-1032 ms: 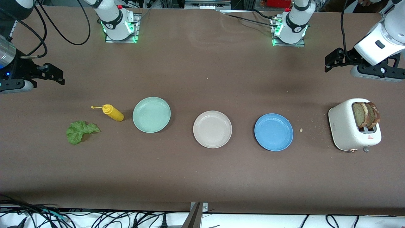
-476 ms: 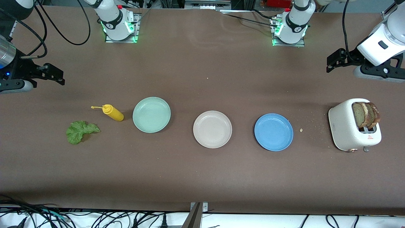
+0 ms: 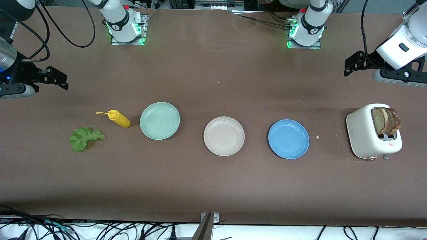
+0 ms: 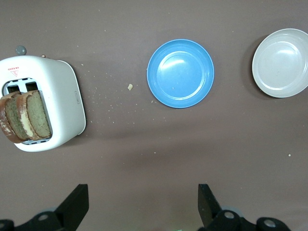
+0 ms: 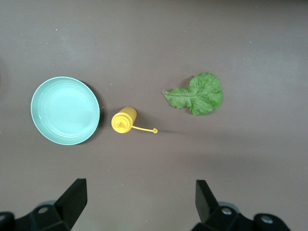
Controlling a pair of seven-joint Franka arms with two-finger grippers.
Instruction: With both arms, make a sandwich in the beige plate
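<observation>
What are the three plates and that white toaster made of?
The beige plate, the mint-green plate and the blue plate look like smooth, slightly glossy plastic or melamine, with soft highlights. The toaster seems to be smooth white plastic or coated metal; which one is unclear.

The toaster [image 3: 368, 133] bears a red warning triangle; its small lettering is unreadable.

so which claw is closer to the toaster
Left. The left claw hangs open over bare table close by the toaster; the right claw, also open, is at the other end, near the lettuce.
</observation>
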